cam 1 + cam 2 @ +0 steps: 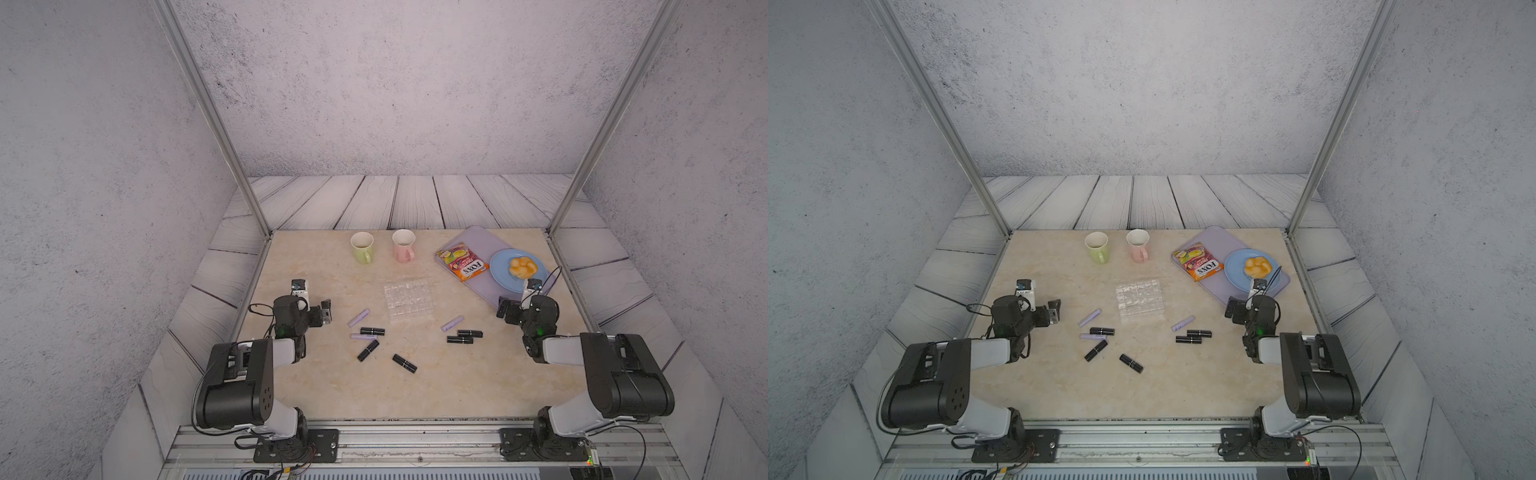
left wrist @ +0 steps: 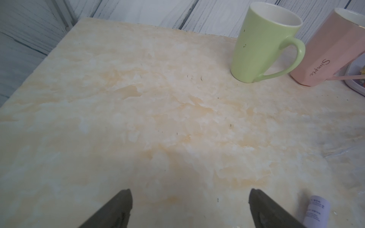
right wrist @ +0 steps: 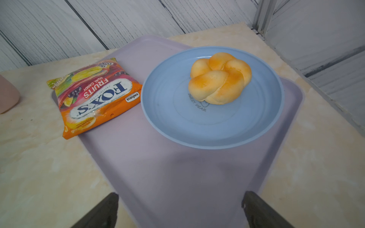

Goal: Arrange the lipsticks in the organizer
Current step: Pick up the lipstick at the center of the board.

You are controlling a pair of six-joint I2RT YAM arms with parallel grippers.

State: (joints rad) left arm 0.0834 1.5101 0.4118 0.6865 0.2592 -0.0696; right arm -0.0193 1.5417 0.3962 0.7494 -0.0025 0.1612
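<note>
The left gripper [image 2: 189,197] hangs empty, jaws spread wide, low over the bare table [image 2: 138,118] on a folded arm. The right gripper [image 3: 179,199], equally wide and empty, points at the near corner of the lilac tray [image 3: 177,177]. The lipsticks [image 1: 372,331] all lie flat on the table just in front of the organizer [image 1: 409,301]: five at mixed angles to its left, and three to its right, two of them black and lying crosswise.

Bare table [image 1: 436,386] stretches across the near side, unobstructed. Five lipsticks [image 1: 372,331] litter the approach to the organizer [image 1: 409,301] from the left, three more from the right. A clear strip separates the organizer from the green mug [image 1: 362,247] and pink mug [image 1: 404,246] behind it. The lilac tray [image 1: 478,240] blocks the far right corner.
</note>
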